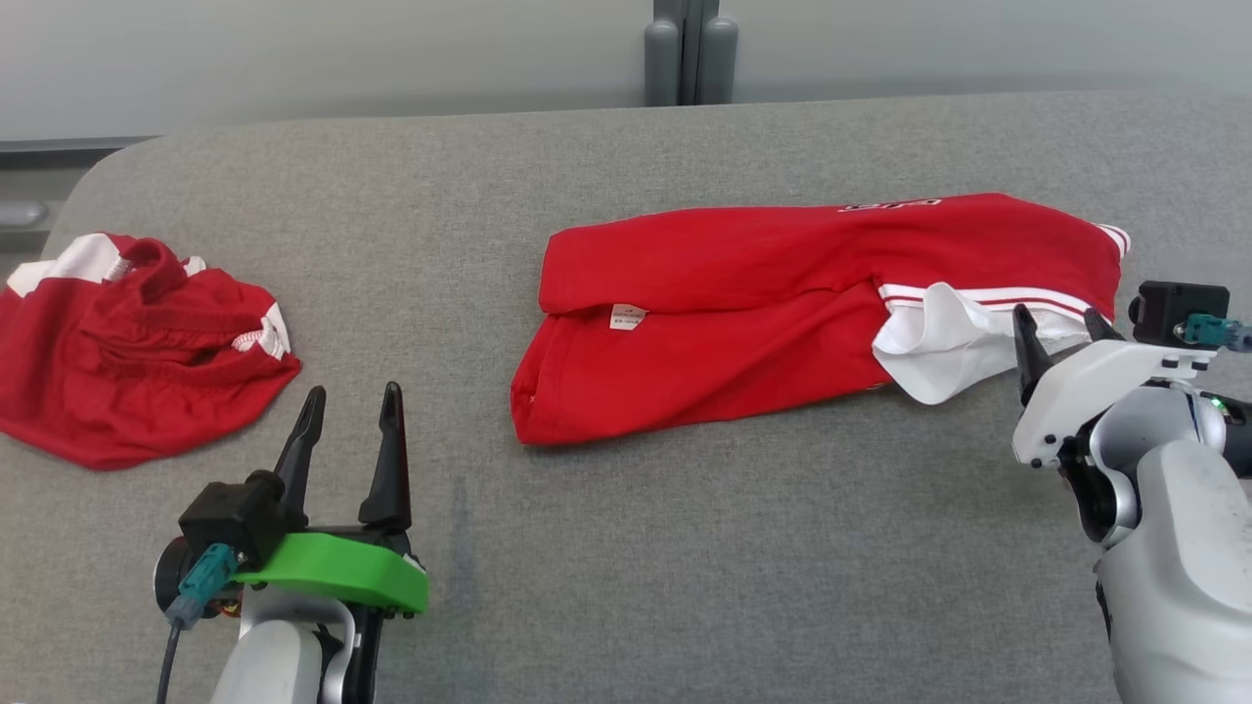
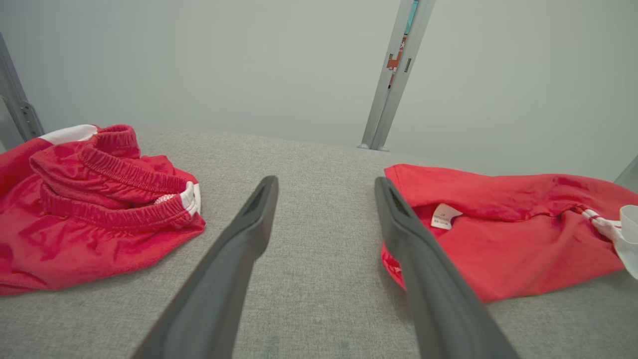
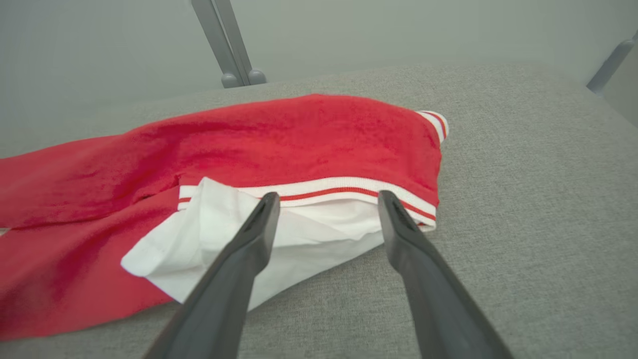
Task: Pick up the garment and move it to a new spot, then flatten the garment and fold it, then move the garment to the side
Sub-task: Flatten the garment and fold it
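- The left fingers (image 1: 389, 460) stand wide apart and empty over the bare grey bench (image 1: 685, 548).
- The right fingers (image 1: 1024, 352) are also wide and empty, beside the white sleeve (image 3: 209, 234).
- The folded red shirt (image 1: 743, 313) lies right of centre.
- The left wrist view shows the waistband of the crumpled shorts (image 2: 89, 209).
- Behind are a grey post (image 1: 690, 49) and a pale wall (image 1: 293, 49).

Pale wall (image 1: 342, 49) behind grey fabric table (image 1: 636, 548).
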Motion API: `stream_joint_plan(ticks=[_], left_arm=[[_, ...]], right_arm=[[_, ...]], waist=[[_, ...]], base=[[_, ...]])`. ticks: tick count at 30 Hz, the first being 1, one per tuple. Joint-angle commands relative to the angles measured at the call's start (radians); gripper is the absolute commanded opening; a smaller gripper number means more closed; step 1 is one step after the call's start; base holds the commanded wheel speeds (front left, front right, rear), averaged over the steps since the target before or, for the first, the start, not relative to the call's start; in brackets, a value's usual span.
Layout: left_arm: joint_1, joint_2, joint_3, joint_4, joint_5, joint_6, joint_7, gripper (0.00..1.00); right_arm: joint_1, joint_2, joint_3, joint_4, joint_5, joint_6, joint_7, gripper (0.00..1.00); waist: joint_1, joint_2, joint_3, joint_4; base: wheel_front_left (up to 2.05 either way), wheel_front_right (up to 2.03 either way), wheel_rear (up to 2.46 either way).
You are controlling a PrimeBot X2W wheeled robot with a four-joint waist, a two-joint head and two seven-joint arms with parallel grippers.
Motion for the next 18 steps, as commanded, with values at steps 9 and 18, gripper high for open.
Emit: stream_joint_plan(ticks=[9,18], left_arm=[[-0.014,0.006,0.006,-0.005,0.002,0.005,0.0,1.0],[-0.025,0.008,-0.002,0.001,0.001,-0.002,0.0,1.0]], right_arm=[[0.007,0.074,-0.162,-0.023,0.03,-0.001,0.092,1.0],[-0.112,0.08,-0.275,0.121,0.101,-0.001,0.138,1.0]], waist=[[0.0,0.0,0.009,0.002],[0.0,0.0,0.025,0.004]], base=[[0.0,0.0,0.0],[0.0,0.0,0.0]])
